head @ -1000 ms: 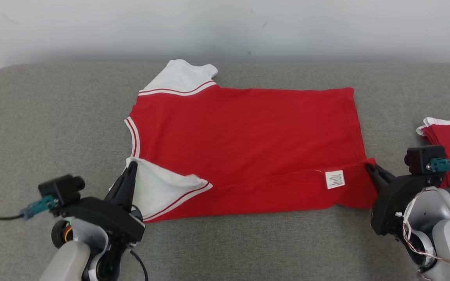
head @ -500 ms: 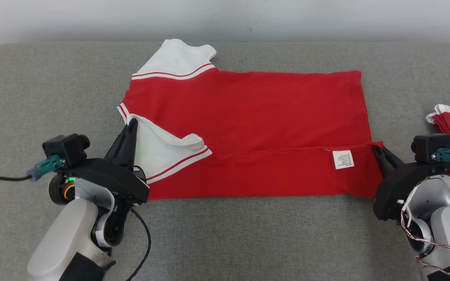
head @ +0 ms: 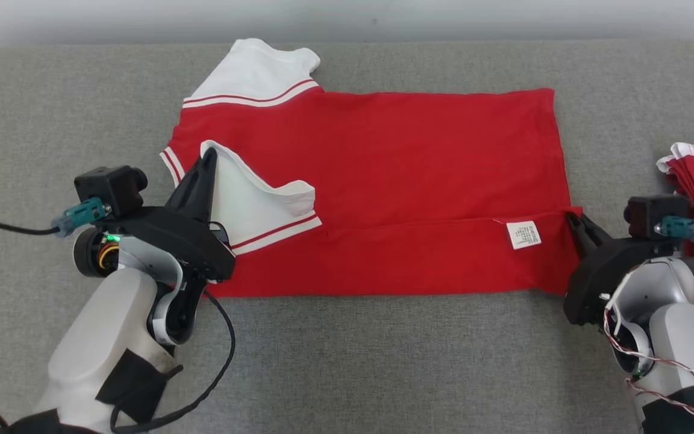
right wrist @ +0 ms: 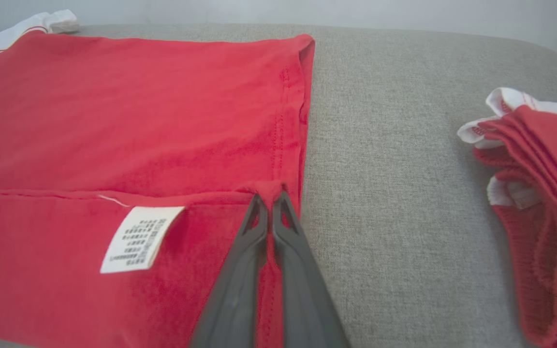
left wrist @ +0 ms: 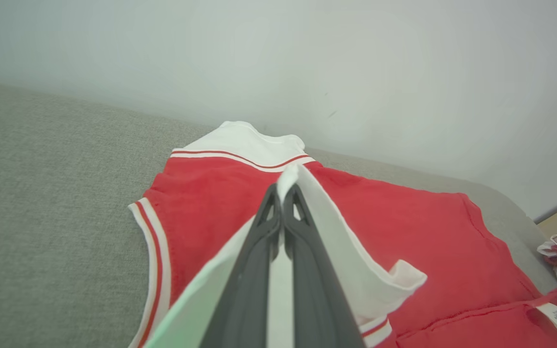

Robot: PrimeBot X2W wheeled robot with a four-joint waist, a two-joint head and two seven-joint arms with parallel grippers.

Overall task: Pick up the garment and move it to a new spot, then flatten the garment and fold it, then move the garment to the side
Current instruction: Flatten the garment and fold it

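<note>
Pulls shirt's (head: pixel 419 157) near edge farther over itself, left claw (head: pixel 209 155) clamped on white sleeve (head: pixel 256 202), right claw (head: pixel 570 217) on hem (head: pixel 555 241).

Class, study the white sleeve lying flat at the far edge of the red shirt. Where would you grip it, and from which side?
Grip the far sleeve at its free cuff edge, approaching from the far side, beyond the shirt. It lies flat and juts past the red body, so that outer edge probably gives the easiest lip to pinch.
</note>
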